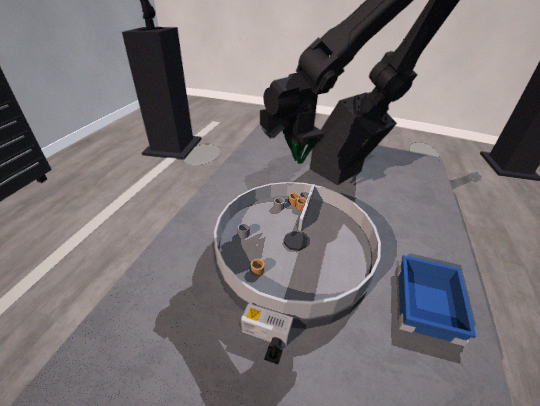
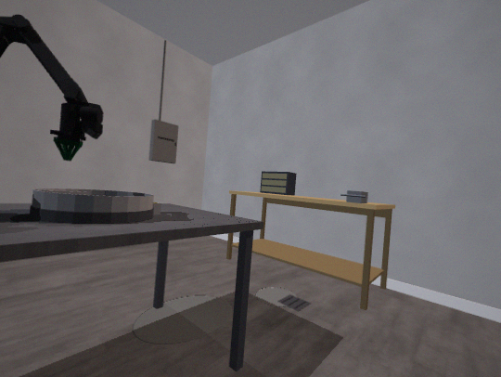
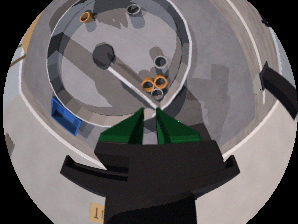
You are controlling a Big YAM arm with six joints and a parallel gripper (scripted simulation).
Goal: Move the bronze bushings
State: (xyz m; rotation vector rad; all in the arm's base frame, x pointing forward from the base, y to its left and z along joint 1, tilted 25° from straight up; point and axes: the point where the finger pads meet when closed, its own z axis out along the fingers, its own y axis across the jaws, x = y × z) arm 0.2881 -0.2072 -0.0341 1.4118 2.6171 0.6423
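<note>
The round turntable (image 1: 296, 250) holds three bronze bushings: one alone near its front left (image 1: 257, 266) and two side by side (image 1: 297, 201) at the back, next to the white divider wall (image 1: 306, 207). Grey bushings stand at the left (image 1: 243, 230) and at the back (image 1: 278, 203). My gripper (image 1: 301, 157) hangs high above the turntable's back rim, fingers nearly together with nothing between them. The wrist view shows the fingertips just short of the bronze pair (image 3: 156, 83). The blue crate (image 1: 436, 299) sits empty to the turntable's right. The side view shows the gripper (image 2: 68, 155) well above the rim.
A dark hub (image 1: 295, 240) stands at the turntable's centre. A white control box (image 1: 265, 320) sits against the front rim. The arm's base (image 1: 350, 140) is behind the turntable. Dark pillars (image 1: 160, 85) stand on the floor beyond the table.
</note>
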